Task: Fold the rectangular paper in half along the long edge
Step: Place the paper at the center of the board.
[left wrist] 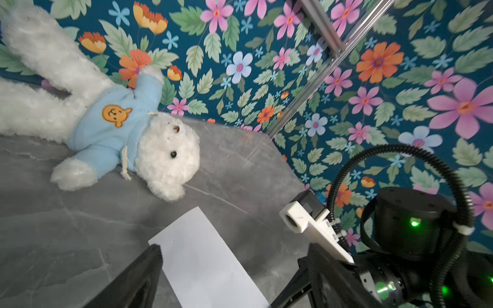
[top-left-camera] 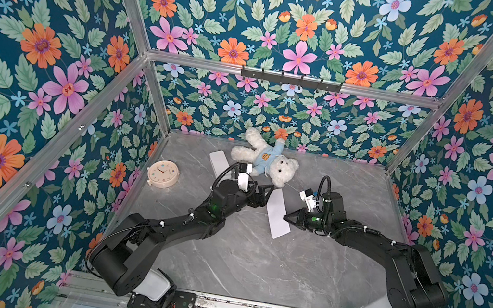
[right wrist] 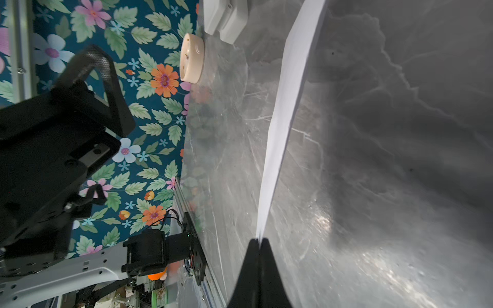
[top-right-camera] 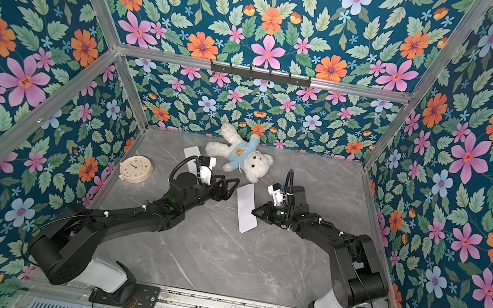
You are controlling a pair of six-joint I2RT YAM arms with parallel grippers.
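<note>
The rectangular paper (top-left-camera: 277, 213) (top-right-camera: 247, 208) shows as a narrow white strip with a blank face up, lying aslant mid-table between the two arms. My left gripper (top-left-camera: 265, 196) (top-right-camera: 229, 189) is open at the strip's far left corner. In the left wrist view the paper (left wrist: 208, 264) lies below and between the spread fingers of that gripper (left wrist: 234, 249), which hold nothing. My right gripper (top-left-camera: 285, 218) (top-right-camera: 253, 212) is shut on the strip's right long edge. In the right wrist view the closed tips (right wrist: 258, 241) pinch the paper (right wrist: 288, 106), which runs away from them slightly lifted.
A white teddy bear (top-left-camera: 266, 158) (left wrist: 112, 125) in a blue shirt lies at the back of the grey marble table (top-left-camera: 252, 265). A thick white box (top-left-camera: 219, 160) (right wrist: 226, 18) sits behind the left wrist. A round cream clock (top-left-camera: 162, 173) (right wrist: 192, 61) lies by the left wall.
</note>
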